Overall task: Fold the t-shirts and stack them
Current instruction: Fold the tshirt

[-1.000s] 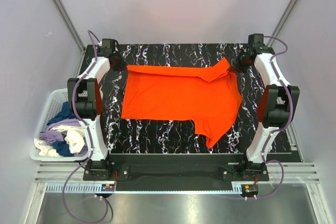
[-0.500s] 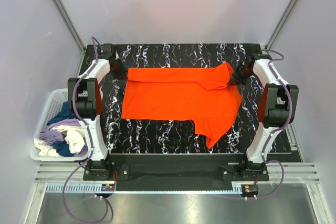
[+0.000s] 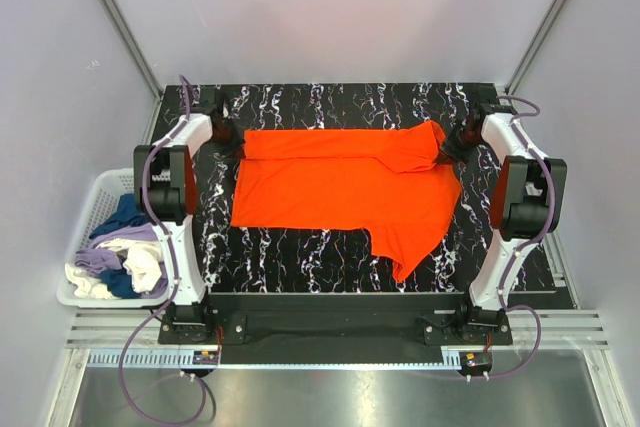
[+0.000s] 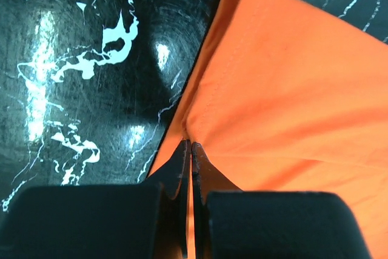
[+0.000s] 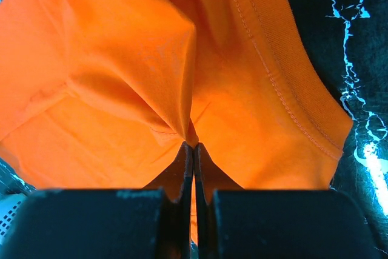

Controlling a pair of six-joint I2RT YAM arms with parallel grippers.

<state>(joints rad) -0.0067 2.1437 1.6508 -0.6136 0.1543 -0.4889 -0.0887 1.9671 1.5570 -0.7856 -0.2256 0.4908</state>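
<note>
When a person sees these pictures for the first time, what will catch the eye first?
The bright orange t-shirt lies spread over the black marbled table, filling most of its middle. The left gripper and the right gripper are each shut on its far edge, one at each end. Left of the table, a white plastic basket holds a pile of crumpled clothes in blue, lilac and cream.

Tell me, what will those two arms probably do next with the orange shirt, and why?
Probably let go of its far edge together. The left gripper and right gripper are each shut on the far edge of the orange t-shirt, which is folded over only a little.
</note>
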